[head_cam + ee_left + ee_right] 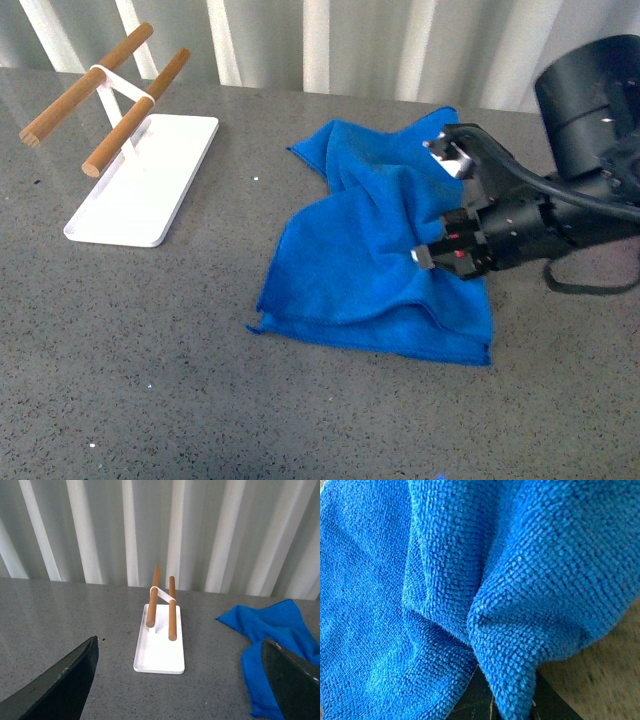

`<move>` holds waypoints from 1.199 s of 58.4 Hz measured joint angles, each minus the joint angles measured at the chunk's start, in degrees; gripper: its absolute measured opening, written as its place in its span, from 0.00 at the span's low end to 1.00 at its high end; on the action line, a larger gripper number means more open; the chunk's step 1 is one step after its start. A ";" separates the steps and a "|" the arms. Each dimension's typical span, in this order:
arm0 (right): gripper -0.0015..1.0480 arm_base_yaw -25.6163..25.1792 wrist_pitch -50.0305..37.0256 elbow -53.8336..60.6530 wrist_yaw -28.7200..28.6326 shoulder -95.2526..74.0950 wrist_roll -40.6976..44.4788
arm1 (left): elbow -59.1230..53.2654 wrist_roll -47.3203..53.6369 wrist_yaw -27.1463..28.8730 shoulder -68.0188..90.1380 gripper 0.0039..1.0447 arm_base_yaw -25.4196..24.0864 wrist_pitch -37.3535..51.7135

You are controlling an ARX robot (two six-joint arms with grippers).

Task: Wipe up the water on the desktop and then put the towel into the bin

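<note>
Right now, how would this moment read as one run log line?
towel: crumpled on desktop | right gripper: jaws closed on towel fold | left gripper: jaws open, empty

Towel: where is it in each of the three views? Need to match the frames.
Front view: the towel lies centre-right on the desktop, the right gripper over its right part.
Left wrist view: towel at the frame's edge, apart from the white tray, partly behind a dark finger.
Right wrist view: towel fills almost the whole picture.
Shared landmark: the white tray, front and left wrist only; the desktop shows in all three.
</note>
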State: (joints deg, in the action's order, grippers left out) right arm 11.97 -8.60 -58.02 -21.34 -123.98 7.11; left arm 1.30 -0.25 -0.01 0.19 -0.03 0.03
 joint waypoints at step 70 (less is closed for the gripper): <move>0.03 -13.64 6.86 -6.32 6.71 11.45 17.18 | 0.00 0.00 0.00 0.00 0.94 0.00 0.00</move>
State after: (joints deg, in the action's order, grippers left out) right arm -1.67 -1.74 -64.34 -14.63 -112.53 24.29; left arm 1.30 -0.25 -0.01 0.19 -0.03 0.03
